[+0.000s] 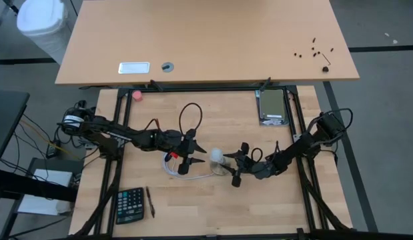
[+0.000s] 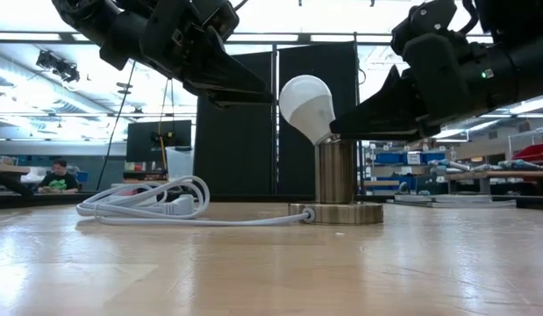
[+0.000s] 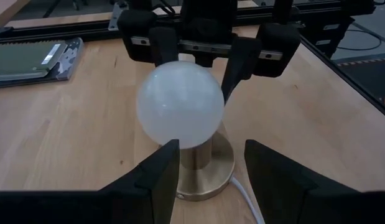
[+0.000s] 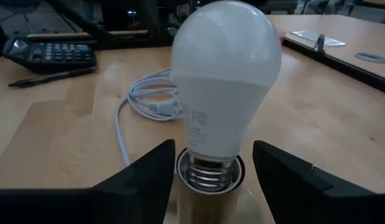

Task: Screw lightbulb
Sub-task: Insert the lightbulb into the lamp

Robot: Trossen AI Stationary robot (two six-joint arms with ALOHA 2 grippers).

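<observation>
The white lightbulb (image 2: 304,104) stands tilted toward the table's left, its screw base (image 4: 211,173) in the mouth of a brass socket (image 2: 335,171) on a round brass foot (image 3: 208,171). My right gripper (image 1: 234,167) reaches in from the right at the bulb's narrow neck. My left gripper (image 1: 195,159) is open, coming level from the left, its fingertips (image 3: 162,163) close by the globe (image 3: 180,102). A white cord (image 2: 148,204) runs from the foot and lies coiled on the table. My right gripper has its two fingers on either side of the bulb's neck (image 4: 212,144), just above the screw threads, coming nearly level from the table's right. In the low view a fingertip (image 2: 341,130) meets the neck. The bulb leans left, its screw base in the socket's mouth. My left gripper: whether a fingertip touches the globe, I cannot tell.
A calculator (image 1: 129,203) and a pen (image 1: 151,201) lie near the front left. A black cable loop (image 1: 189,115) stands up from my left gripper, and a grey device (image 1: 273,107) sits at the far right. A second table (image 1: 206,40) stands beyond the far edge.
</observation>
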